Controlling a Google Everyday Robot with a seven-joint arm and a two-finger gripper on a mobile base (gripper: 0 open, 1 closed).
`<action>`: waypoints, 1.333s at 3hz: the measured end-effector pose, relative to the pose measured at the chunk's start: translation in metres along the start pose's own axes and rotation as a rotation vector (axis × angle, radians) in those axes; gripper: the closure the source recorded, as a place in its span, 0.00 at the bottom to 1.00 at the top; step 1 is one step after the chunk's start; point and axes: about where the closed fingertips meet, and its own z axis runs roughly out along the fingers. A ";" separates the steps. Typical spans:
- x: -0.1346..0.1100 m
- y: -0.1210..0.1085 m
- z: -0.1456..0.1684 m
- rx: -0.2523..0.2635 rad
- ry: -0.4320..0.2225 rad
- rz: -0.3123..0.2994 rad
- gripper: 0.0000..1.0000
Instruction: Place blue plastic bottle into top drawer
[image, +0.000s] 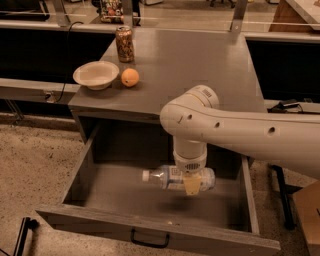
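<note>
Camera view: the top drawer (150, 226) stands pulled fully out across the lower half of the frame, its front panel and small black handle (149, 241) along the bottom edge, so that the whole grey floor is open from above; the white arm (240, 135) comes in from the right edge and bends straight down over it. The gripper (192, 182) hangs just below the wrist, at lower centre, inside the drawer's outline; its fingers are closed narrowly across the blue plastic bottle (165, 178), one yellowish pad showing in front of the label. The bottle lies level, white cap pointing to the left of the frame, probably because lengthwise it fits under the cabinet top (200, 65); a soft shadow on the floor beneath suggests it is held just clear of the wood, not yet resting. At upper left, on the cabinet top and well apart from the work, sit a pale bowl (96, 75), an orange (130, 77) just beside it, and a brown drink can (124, 44) behind; none stands in the path. What remains, by my judgement, is to lower a little and let go.
</note>
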 end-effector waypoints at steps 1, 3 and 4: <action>0.008 0.003 0.022 -0.035 -0.119 0.047 0.82; 0.012 0.007 0.041 -0.055 -0.167 0.054 0.34; 0.013 0.008 0.042 -0.056 -0.167 0.054 0.13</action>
